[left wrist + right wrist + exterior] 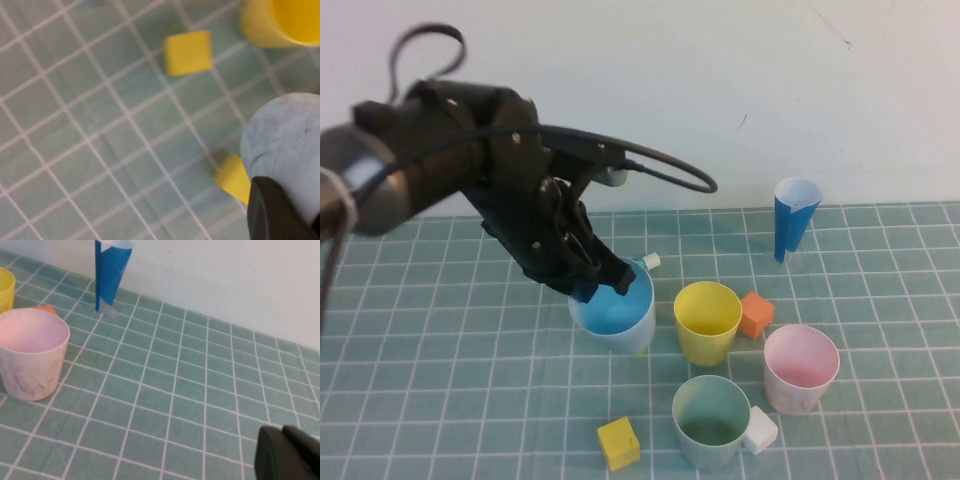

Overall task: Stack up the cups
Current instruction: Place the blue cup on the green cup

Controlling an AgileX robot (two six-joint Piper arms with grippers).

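- The left gripper (605,278) is closed on the rim of the light blue cup (620,312), near the middle of the bench (440,330).
- The right gripper (290,455) is closed and holds nothing, away from the pink cup (31,352).

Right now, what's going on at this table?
The left gripper is shut on the rim of the light blue cup, one finger inside it. None of the cups is stacked: the yellow cup, pink cup and green cup each stand alone on the mat. The right gripper is shut and holds nothing, parked off to the right, beyond the pink cup and the dark blue paper cone.
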